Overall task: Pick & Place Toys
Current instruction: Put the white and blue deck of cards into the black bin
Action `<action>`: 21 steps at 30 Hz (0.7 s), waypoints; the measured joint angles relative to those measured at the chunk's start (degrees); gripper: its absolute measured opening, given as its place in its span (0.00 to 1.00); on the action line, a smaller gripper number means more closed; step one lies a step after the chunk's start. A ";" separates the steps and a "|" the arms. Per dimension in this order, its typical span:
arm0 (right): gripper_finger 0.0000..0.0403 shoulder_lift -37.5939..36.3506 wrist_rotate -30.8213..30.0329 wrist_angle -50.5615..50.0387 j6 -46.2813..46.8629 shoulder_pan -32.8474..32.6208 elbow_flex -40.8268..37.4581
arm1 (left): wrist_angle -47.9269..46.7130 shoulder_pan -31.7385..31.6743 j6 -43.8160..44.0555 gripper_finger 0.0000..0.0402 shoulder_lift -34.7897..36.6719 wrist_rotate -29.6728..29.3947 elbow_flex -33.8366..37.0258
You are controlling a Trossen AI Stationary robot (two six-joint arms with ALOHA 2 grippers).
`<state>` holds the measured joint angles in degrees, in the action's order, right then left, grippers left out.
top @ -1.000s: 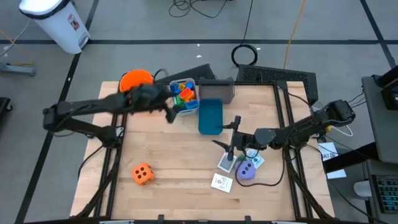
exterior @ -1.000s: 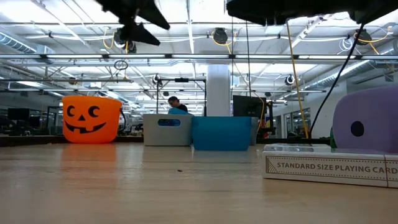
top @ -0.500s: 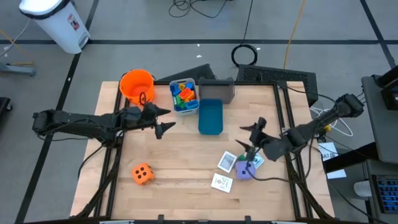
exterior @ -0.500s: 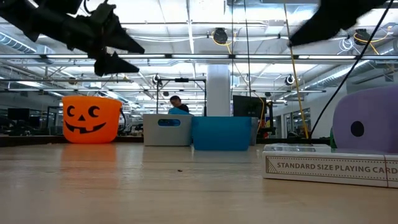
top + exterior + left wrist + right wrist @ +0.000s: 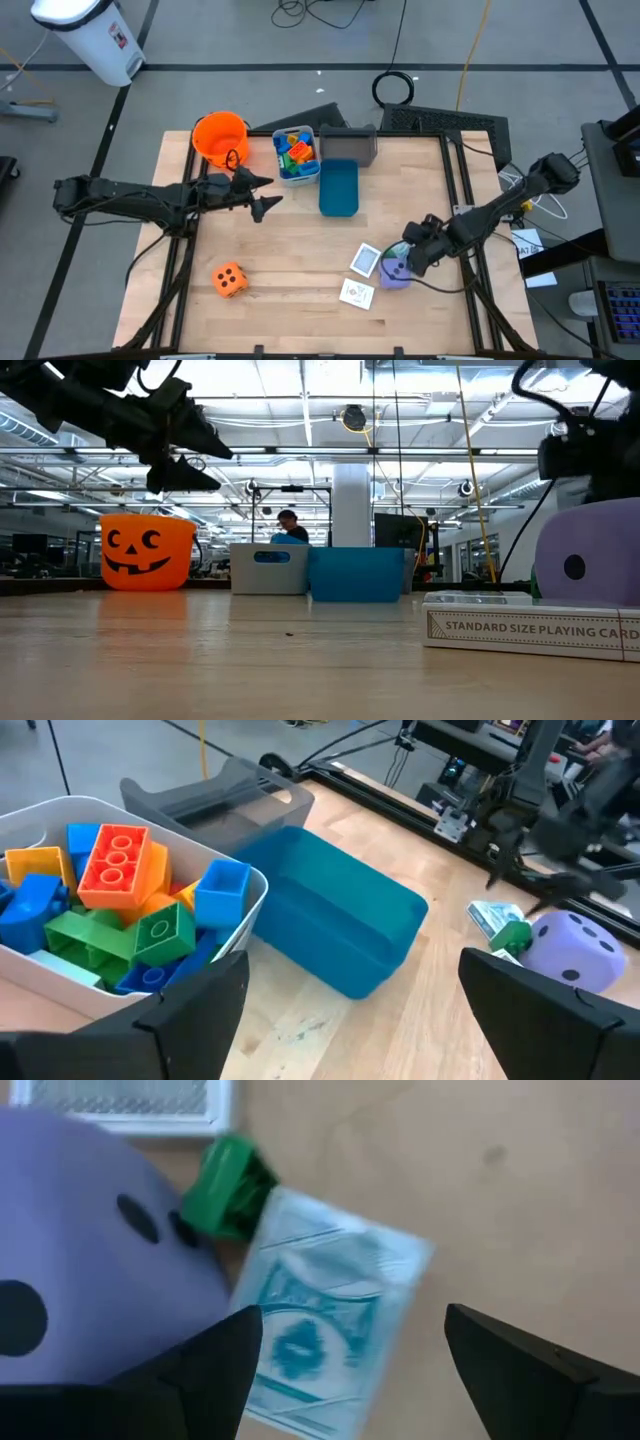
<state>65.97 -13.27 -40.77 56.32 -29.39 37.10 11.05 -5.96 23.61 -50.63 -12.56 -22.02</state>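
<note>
The purple die (image 5: 397, 275) lies on the desk (image 5: 280, 250) near its right front, with a green block (image 5: 228, 1187) and a teal card (image 5: 325, 1320) just beside it and two more cards (image 5: 361, 276) on its other side. The right end effector (image 5: 418, 248) is poised right over the die and teal card, fingers spread wide and empty. Half a second ago it was higher and farther back; it has since been brought down onto this cluster and opened further, so a grasp of the die or card is judged to be next.

The orange die (image 5: 229, 280) sits well apart at the left front. The left end effector (image 5: 262, 194) is held open and empty above the desk, facing the white bin (image 5: 297, 172) of blocks (image 5: 120, 890) and the empty blue bin (image 5: 338, 187); it has come down in the last second.

A grey bin (image 5: 349, 143) and the pumpkin bucket (image 5: 218, 135) stand at the back edge. The desk is pale wood. Beyond it, a large room with ceiling lights is seen, and a person (image 5: 288, 525) stands far off.
</note>
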 joint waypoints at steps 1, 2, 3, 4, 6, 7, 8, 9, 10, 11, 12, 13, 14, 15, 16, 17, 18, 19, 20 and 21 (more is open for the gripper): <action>0.76 0.42 1.47 2.33 0.38 -0.09 -1.08 | 0.00 0.00 0.22 0.91 0.00 -0.02 0.00; 0.77 0.91 3.17 4.79 0.33 -0.15 -2.24 | 0.00 0.00 0.47 0.91 0.00 -0.15 0.00; 0.77 1.37 4.58 6.85 0.11 -0.15 -3.35 | -0.01 0.00 0.51 0.91 0.00 -0.56 0.00; 0.77 1.79 5.76 8.75 0.17 -0.11 -4.42 | -0.02 0.00 0.51 0.91 0.00 -1.03 0.00; 0.78 2.52 6.94 12.17 0.26 -0.01 -5.92 | -0.04 0.00 0.50 0.92 0.00 -2.09 0.00; 0.79 2.88 7.08 13.19 0.38 0.13 -6.71 | -0.09 -0.01 0.51 0.92 0.00 -2.73 0.00; 0.79 3.30 7.10 14.37 0.26 0.40 -7.33 | -0.09 -0.02 0.51 0.93 0.00 -3.39 0.00; 0.79 3.66 7.07 15.01 0.00 0.54 -7.88 | -0.14 -0.02 0.51 0.93 0.00 -4.13 -0.02; 0.79 4.05 7.04 15.39 -0.43 0.55 -8.41 | -0.29 -0.02 0.51 0.93 0.00 -4.47 -0.02; 0.79 4.49 7.06 15.43 -1.08 0.55 -8.82 | -0.31 -0.02 0.51 0.93 0.00 -4.57 -0.02; 0.79 5.02 6.79 15.23 -1.68 0.55 -9.10 | -0.34 -0.02 0.54 0.93 0.00 -4.57 -0.02; 0.78 5.52 5.95 14.61 -1.82 0.55 -9.32 | -0.45 -0.02 0.58 0.93 0.00 -4.57 -0.02; 0.78 5.95 4.71 13.46 -1.73 0.60 -9.43 | -0.48 -0.02 0.58 0.92 0.00 -4.57 -0.02; 0.77 6.23 3.65 12.30 -1.63 0.76 -9.44 | -0.48 0.00 0.59 0.92 0.00 -4.56 -0.02; 0.77 6.45 2.59 11.05 -1.50 1.14 -9.44 | -0.48 -0.01 0.60 0.91 0.00 -4.57 -0.02; 0.76 6.64 0.91 9.54 -1.24 1.73 -9.46 | -0.48 -0.02 0.62 0.91 0.00 -4.57 -0.02; 0.76 6.74 -0.85 8.14 -0.57 2.33 -9.48 | -0.48 -0.02 0.67 0.91 0.00 -4.57 -0.02; 0.75 6.78 -2.42 6.76 0.25 2.83 -9.53 | -0.50 -0.02 0.73 0.91 0.00 -4.57 -0.02; 0.74 6.78 -3.58 5.61 1.15 3.45 -9.53 | -0.48 -0.02 0.75 0.91 0.00 -4.57 -0.02; 0.74 6.75 -4.15 4.52 1.95 4.01 -9.53 | -0.48 -0.02 0.75 0.92 0.00 -4.57 -0.02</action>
<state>72.72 -17.42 -36.25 58.26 -25.38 27.57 10.57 -5.98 24.36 -50.63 -17.12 -22.04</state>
